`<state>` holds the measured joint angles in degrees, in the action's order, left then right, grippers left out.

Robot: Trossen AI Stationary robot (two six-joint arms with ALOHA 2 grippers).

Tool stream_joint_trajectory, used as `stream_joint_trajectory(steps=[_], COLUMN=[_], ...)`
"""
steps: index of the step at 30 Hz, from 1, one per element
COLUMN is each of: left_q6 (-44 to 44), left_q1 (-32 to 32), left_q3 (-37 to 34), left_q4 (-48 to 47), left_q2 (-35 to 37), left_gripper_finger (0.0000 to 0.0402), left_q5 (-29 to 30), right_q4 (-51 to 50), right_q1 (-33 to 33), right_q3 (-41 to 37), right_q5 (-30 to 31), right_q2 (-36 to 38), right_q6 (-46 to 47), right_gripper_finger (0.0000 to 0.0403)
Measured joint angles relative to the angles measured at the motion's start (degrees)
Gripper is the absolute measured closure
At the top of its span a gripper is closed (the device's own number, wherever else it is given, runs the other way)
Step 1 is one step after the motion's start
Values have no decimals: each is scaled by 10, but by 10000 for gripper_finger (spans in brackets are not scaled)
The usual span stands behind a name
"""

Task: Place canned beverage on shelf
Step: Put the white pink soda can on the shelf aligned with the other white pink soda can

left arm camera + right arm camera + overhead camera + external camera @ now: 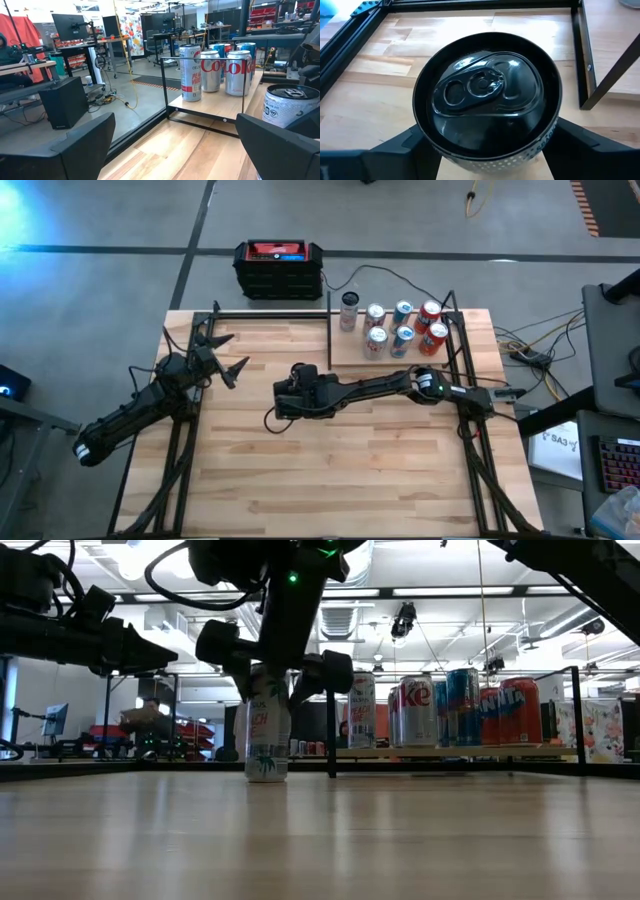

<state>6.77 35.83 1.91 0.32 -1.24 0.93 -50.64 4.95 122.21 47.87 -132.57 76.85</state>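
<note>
Out on the bare tabletop, the white can stood upright between the right end effector's fingers, which straddled it without plainly gripping. The left end effector waited spread open. Beyond, the shelf already held seven cans; lifting and placing remained.
</note>
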Motion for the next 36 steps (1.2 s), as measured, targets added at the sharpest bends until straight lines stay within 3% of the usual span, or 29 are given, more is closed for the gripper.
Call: stream_joint_trajectory(steps=[18, 24, 36], left_q6=[0, 0, 0], left_q1=[0, 0, 0], left_q3=[0, 0, 0], left_q4=[0, 0, 0], left_q2=[0, 0, 0], left_gripper_finger=[3, 3, 3], left_q5=[0, 0, 0], right_q4=[65, 79, 164], right_q1=[27, 28, 32], right_q3=[2, 1, 1], right_q5=[-61, -126, -208], right_q2=[5, 18, 25], right_q6=[-190, -199, -335], right_gripper_finger=[142, 141, 140])
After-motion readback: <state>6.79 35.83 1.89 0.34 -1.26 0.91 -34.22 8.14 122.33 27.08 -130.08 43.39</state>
